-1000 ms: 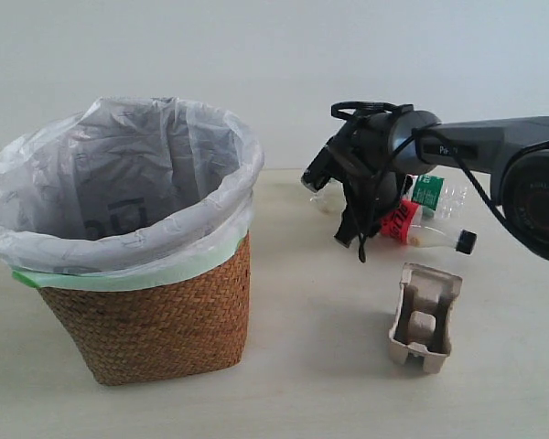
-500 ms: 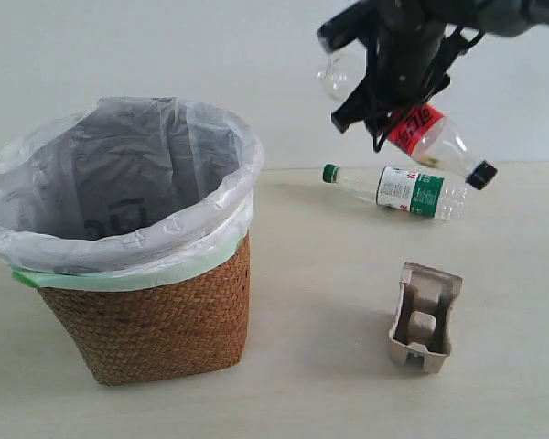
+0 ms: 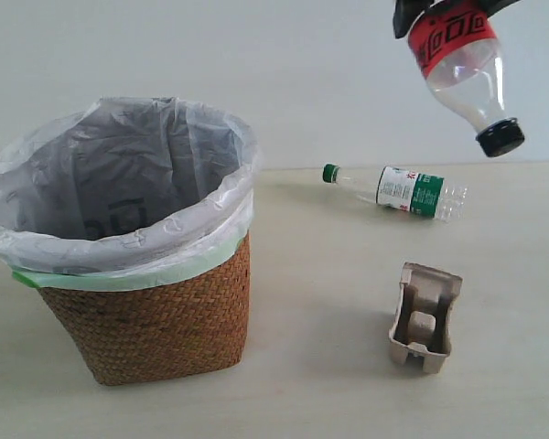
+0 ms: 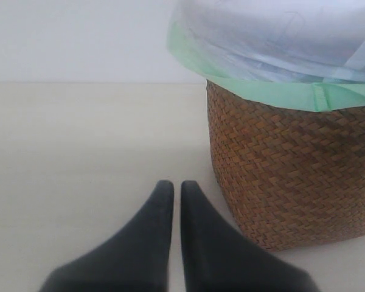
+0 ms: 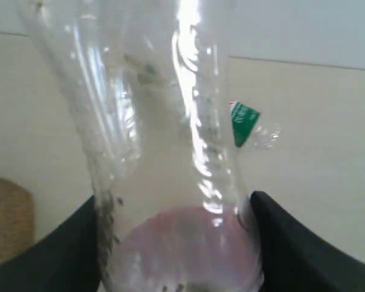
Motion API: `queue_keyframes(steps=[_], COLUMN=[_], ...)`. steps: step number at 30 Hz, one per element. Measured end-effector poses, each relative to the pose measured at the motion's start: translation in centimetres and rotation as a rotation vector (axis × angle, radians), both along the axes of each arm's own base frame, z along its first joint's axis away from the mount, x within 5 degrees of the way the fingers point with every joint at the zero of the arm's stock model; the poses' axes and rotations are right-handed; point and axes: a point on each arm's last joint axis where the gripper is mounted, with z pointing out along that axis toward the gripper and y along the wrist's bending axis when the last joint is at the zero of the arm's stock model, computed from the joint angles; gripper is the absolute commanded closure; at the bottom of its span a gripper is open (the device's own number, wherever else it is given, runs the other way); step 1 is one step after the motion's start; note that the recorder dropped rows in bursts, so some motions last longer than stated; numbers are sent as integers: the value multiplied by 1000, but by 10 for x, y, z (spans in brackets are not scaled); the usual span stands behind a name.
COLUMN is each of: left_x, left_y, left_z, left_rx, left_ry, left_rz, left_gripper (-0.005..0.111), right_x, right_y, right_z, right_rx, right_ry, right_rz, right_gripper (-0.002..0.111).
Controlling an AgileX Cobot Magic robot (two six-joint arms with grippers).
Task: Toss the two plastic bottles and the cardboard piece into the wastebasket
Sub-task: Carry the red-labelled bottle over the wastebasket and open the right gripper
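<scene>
A: Where's the red-label bottle [image 3: 462, 69] rn?
B: Up in the air, top right of the exterior view. It's higher than the wastebasket [image 3: 156, 320] rim & well apart from it. Tilted, black cap [image 3: 500, 138] pointing down, base end out of frame.
A: Right gripper [image 5: 176, 240] got it?
B: Yep. Wrist cam shows a dark finger [image 5: 55, 255] pressed on each side of the clear body, nr the red label. Jaws are spread just as wide as the bottle.
A: And the left gripper [image 4: 173, 188]?
B: Low over the table [image 4: 67, 152], near the wastebasket's woven wall. Fingers almost together, only a thin slit btw them, nothing held.
A: The other stuff?
B: Green-label bottle [image 3: 398, 189] lies on its side twd the back of the table, green cap pointing at the wastebasket. Cardboard piece [image 3: 425, 315] sits nearer the front, hollow side facing the cam, apart from that bottle. Both are well apart from the wastebasket.
A: The wastebasket itself?
B: Upright, left side of the exterior view. White bag [image 3: 119, 165] folded over the rim w/ a green edge showing. Can't tell what's at the bottom, the bag hides it.
</scene>
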Motion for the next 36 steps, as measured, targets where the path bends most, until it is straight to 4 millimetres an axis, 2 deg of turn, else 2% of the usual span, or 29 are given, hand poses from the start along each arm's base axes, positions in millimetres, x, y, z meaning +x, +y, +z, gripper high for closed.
queue_keyframes(steps=[3, 16, 20, 27, 32, 36], left_x=[0, 0, 0, 0, 0, 0], left_y=[0, 0, 0, 0, 0, 0], left_z=[0, 0, 0, 0, 0, 0], left_rx=[0, 0, 0, 0, 0, 0], left_ry=[0, 0, 0, 0, 0, 0], left_rz=[0, 0, 0, 0, 0, 0], left_gripper=[103, 103, 103, 103, 103, 103], right_x=[-6, -18, -14, 0, 7, 6], right_y=[13, 37, 30, 0, -20, -29], right_z=[-2, 2, 0, -2, 4, 11], right_rx=[111, 337, 249, -33, -204, -233], right_ry=[62, 151, 119, 10, -87, -142], right_rz=[102, 288, 260, 50, -100, -191], right_gripper=[108, 108, 108, 108, 108, 108])
